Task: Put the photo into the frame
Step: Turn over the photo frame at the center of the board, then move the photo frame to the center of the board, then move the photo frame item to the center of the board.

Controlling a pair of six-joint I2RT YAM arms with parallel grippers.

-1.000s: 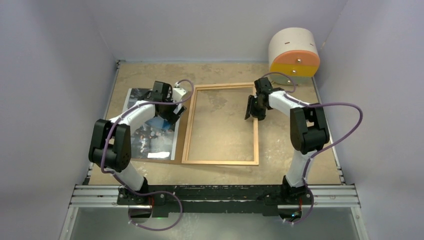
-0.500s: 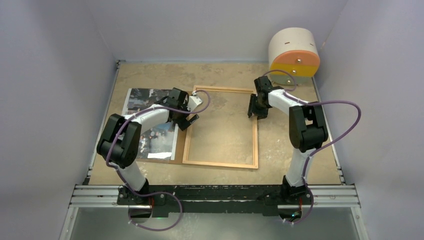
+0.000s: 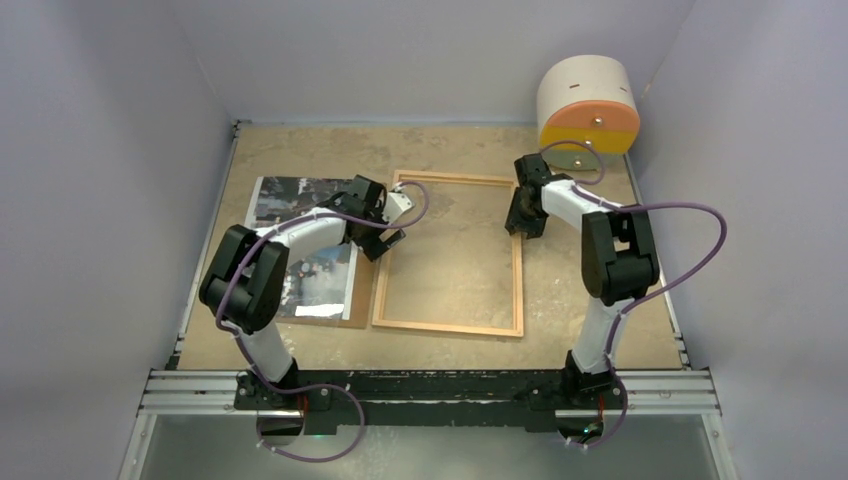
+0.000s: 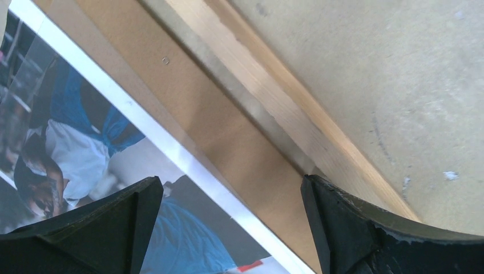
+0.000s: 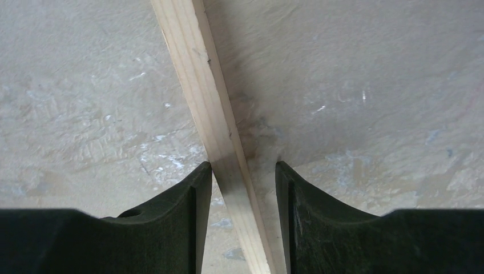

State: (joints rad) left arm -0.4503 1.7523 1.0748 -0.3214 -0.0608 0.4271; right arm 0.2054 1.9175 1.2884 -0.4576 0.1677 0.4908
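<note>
Photo [image 3: 318, 280]: face up near the left edge of the desk [image 3: 300, 150], lying on a brown backing [image 4: 188, 120] and not yet in the frame.
Frame [image 3: 448, 326]: flat in the middle of the desk, just right of the backing. The desk shows through its middle.
Left gripper [image 4: 228, 182]: low over the frame's left rail, towards the far end. Its fingers [image 4: 85, 228] are spread wide, one above the photo and the other above the rail, with a strip of backing between them. It holds nothing.
Right gripper [image 5: 244, 168]: on the right rail, towards the far right corner. Its fingers [image 5: 165, 222] are drawn close and sit astride the rail. A sliver of gap shows on one side, so I would not call it a firm pinch.
How the photo will handle: I judge it light, limp and slick. It lies dead flat, so there is little for a finger to get under, and it would crease or smudge easily.
Where to take it: by the white margin at a corner, perhaps after sliding it so that an edge hangs past the backing.
How the frame will handle: light and stiff, I'd say, and best held by a rail.
</note>
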